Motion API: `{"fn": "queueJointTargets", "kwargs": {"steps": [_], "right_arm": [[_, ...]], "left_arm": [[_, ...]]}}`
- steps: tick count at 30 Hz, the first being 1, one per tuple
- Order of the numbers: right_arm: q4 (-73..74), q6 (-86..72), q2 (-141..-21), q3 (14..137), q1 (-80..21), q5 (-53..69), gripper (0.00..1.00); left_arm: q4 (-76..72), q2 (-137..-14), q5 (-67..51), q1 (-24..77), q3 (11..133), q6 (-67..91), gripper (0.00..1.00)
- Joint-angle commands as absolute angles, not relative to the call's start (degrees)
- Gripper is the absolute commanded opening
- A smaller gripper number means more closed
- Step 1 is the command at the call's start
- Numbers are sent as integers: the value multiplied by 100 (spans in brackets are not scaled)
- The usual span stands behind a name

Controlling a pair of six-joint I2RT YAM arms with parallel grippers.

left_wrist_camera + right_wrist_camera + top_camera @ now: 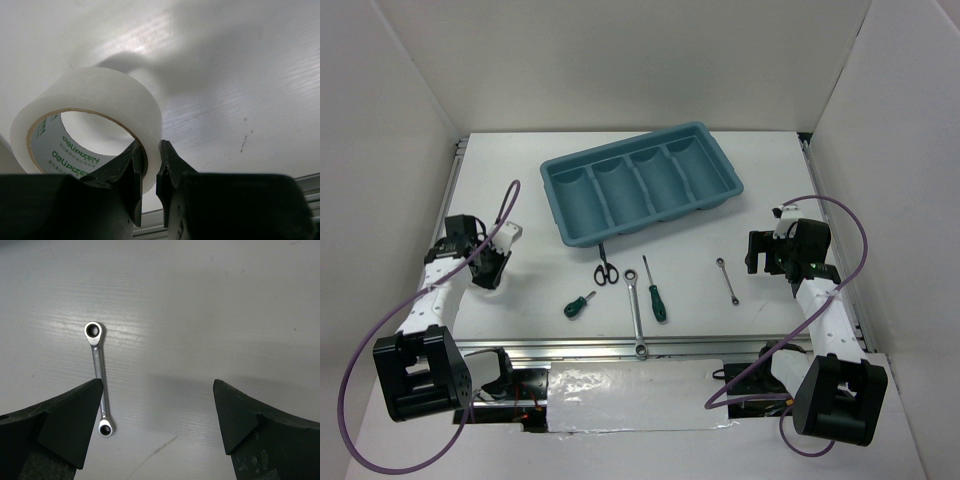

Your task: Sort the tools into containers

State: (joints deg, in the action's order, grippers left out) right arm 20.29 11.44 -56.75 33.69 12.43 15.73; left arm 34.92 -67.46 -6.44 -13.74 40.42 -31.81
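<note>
My left gripper [149,150] is shut on the wall of the whitish tape roll [95,95], one finger inside the core and one outside. In the top view this gripper [492,272] is at the table's left and hides the roll. My right gripper [158,385] is open and empty above the table, with the short wrench [98,375] by its left finger. In the top view it [756,252] is right of that wrench [728,281]. The scissors [605,268], stubby screwdriver [578,305], long wrench [637,310] and long screwdriver [654,290] lie in front of the empty teal tray [660,221].
White walls close in the table on the left, right and back. A metal rail [620,343] runs along the near edge. Purple cables loop from both arms.
</note>
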Motion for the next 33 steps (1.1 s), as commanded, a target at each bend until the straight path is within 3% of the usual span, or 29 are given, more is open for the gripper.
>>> {"fn": "queueJointTargets", "kwargs": {"steps": [1, 3, 6, 9, 13, 17, 21, 28, 33], "right_arm": [[1986, 1178, -5643, 3507, 1283, 1644, 100], [1986, 1178, -5643, 3498, 1274, 1635, 100], [1986, 1178, -5669, 3507, 1266, 1652, 100], [1995, 1178, -5695, 3516, 1274, 1679, 100], [2013, 1187, -5730, 3533, 1274, 1670, 100], [2022, 1204, -5687, 3507, 1266, 1626, 100], [2030, 1222, -5722, 3498, 1274, 1608, 100], [2057, 1222, -5836, 3525, 1274, 1573, 100], [2074, 1230, -5871, 3559, 1274, 1591, 100]], "left_arm": [[3673, -6732, -1264, -1354, 5085, -2980, 28], [3823, -6776, -1484, -1257, 5622, -2796, 28], [3955, -6995, -2158, -1064, 7104, -2330, 16], [3474, -7145, -2854, -1055, 7820, -1602, 10], [1665, -7426, -4345, -1046, 7630, 413, 10], [-726, -7874, -4947, -757, 7015, 2195, 9], [-1791, -8647, -4914, -212, 7040, 2767, 11], [-2135, -9781, -4667, 290, 7321, 3093, 18], [-2057, -10362, -4404, 273, 7479, 3085, 35]]}}
